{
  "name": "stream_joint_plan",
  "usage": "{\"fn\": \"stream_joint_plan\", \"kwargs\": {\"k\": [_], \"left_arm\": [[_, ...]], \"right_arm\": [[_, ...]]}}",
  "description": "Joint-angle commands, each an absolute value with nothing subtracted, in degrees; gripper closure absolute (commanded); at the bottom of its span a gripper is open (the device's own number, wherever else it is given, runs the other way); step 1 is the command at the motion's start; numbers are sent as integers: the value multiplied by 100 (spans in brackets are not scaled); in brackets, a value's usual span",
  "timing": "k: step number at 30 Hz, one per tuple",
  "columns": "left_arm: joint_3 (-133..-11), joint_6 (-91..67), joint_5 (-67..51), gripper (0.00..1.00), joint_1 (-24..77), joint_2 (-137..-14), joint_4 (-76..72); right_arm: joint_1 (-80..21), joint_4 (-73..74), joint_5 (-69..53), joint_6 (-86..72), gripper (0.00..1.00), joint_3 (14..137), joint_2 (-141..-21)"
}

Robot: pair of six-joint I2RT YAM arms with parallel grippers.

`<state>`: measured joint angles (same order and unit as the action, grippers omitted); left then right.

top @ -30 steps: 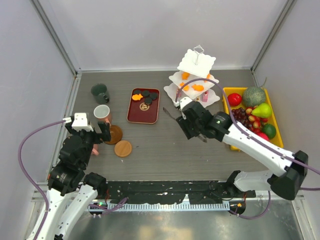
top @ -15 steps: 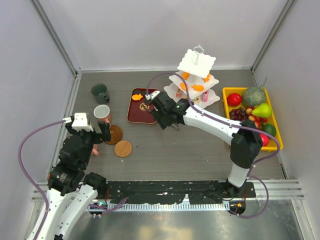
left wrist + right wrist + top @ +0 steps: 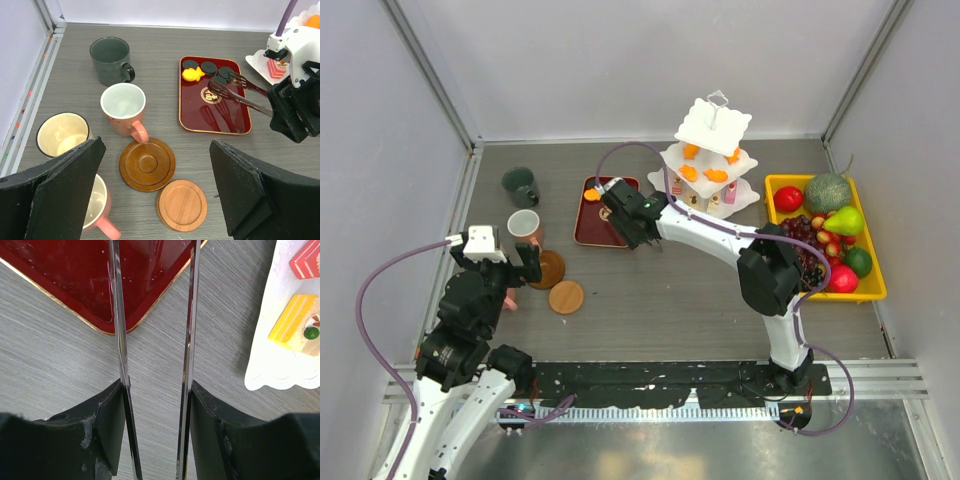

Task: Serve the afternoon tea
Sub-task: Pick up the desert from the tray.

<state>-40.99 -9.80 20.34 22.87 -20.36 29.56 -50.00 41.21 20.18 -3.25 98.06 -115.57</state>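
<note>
- The white three-tier stand (image 3: 705,170) sits at the back and carries orange sweets (image 3: 716,175), so we judge loading is under way.
- The dark red tray (image 3: 220,117), left of it, holds the remaining sweets.
- Our right gripper (image 3: 155,390) clamps the metal tongs (image 3: 240,92). Their tips are at the black round sweets (image 3: 207,66), likely to lift one; contact is unclear.
- Our left gripper (image 3: 157,187) hangs released above the mugs (image 3: 122,107) and coasters (image 3: 147,164).

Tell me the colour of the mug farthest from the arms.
The mug is dark green, clearest in the left wrist view.
</note>
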Motion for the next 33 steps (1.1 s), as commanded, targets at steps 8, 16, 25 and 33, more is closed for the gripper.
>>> {"fn": "stream_joint_plan", "kwargs": {"k": [8, 16, 25, 33], "left_arm": [[-4104, -932, 1986, 1, 2303, -1986, 2681], [-4096, -932, 1986, 1, 2303, -2004, 2681], [-4096, -932, 1978, 1, 2303, -2013, 2689], [-4096, -923, 1978, 1, 2303, -2021, 2681]], "right_arm": [[-4887, 4025, 2259, -466, 46, 9975, -11715], [-4755, 3964, 2136, -475, 46, 10037, -11953], [-4658, 3929, 2074, -299, 47, 10370, -12225], [-4649, 4078, 2030, -176, 50, 10766, -12498]]}}
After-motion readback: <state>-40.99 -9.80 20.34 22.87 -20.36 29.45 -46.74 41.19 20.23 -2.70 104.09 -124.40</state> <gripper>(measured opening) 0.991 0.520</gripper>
